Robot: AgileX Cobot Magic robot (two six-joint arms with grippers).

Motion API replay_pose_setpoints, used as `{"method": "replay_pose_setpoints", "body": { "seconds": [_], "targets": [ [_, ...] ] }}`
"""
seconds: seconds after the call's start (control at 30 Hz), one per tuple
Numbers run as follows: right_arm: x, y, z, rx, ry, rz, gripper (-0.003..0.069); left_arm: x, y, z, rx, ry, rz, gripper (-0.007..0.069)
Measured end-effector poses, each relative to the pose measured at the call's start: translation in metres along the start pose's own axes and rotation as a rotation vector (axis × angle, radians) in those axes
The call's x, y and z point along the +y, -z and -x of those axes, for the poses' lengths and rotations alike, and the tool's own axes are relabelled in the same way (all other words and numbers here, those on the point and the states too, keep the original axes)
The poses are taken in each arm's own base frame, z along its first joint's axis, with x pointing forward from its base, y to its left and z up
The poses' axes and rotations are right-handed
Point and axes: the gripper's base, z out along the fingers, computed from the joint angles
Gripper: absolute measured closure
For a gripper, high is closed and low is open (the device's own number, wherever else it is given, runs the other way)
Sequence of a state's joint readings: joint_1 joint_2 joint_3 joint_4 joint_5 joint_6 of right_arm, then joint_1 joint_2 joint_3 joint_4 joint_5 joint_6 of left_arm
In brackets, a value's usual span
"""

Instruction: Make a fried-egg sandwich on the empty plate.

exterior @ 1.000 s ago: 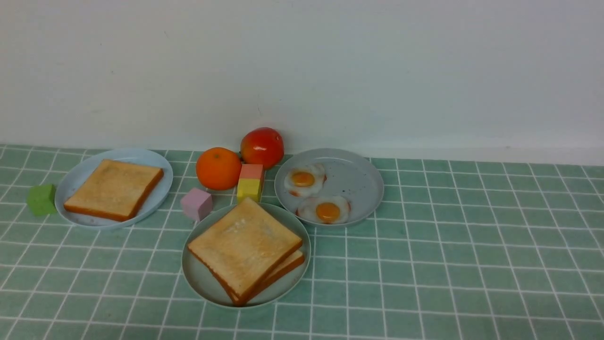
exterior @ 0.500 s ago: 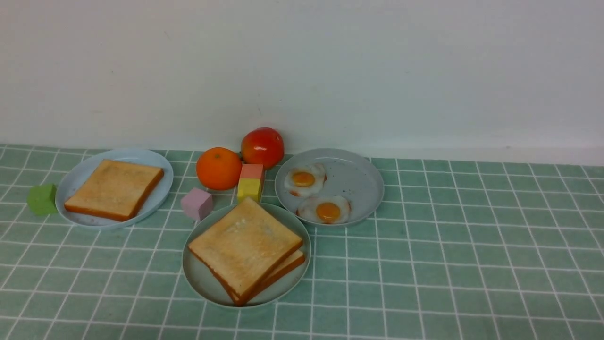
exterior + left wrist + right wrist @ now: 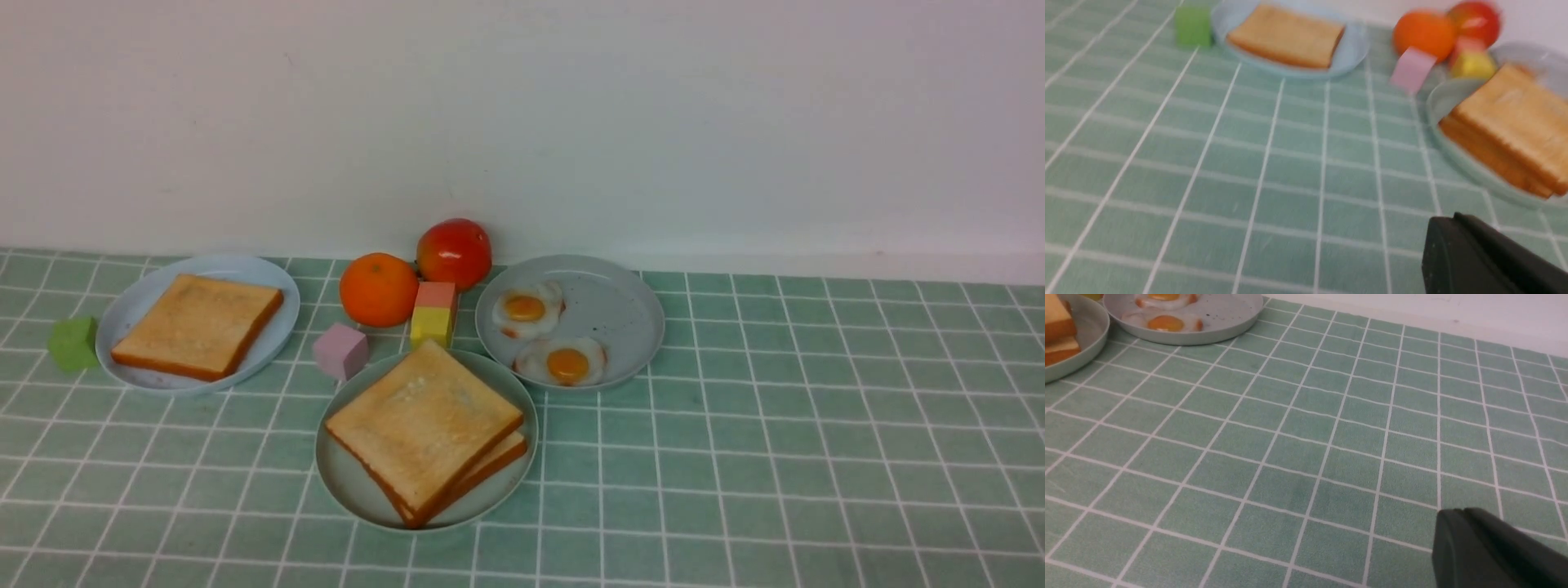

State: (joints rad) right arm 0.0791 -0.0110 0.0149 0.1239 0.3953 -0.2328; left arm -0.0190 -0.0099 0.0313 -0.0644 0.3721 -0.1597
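Stillness marks the bench [image 3: 816, 425]: compared with the front views of a moment ago, nothing on it has shifted. The fried-egg sandwich [image 3: 424, 429] lies on the mint-green plate [image 3: 343, 482], near the front and centre, as two toasted slices stacked slightly askew. Whether an egg sits between them is hidden. Two fried eggs [image 3: 526, 309] [image 3: 565, 363] remain on the grey speckled plate [image 3: 620, 310] just behind and to the right. A single slice [image 3: 196, 325] stays on the light-blue plate [image 3: 277, 327] at the left.

Neither arm shows in the front view. Each wrist view shows only one dark tip of the left pincer [image 3: 1474, 253] and the right pincer [image 3: 1478, 547], so I cannot tell whether either is apart or together. Both hang low over bare bench, clear of the plates, gripping nothing visible. The assembly looks finished, with the arms drawn back.
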Motion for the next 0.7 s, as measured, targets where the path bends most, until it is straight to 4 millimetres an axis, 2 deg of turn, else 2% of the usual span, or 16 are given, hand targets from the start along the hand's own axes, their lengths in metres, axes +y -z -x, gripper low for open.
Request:
{"method": "replay_pose_setpoints", "body": {
  "seconds": [0.7],
  "targets": [
    [0.0000, 0.0000, 0.0000, 0.000, 0.000, 0.000, 0.0603, -0.0003, 0.0000, -0.0003, 0.002, 0.021, 0.000, 0.0638]
  ]
}}
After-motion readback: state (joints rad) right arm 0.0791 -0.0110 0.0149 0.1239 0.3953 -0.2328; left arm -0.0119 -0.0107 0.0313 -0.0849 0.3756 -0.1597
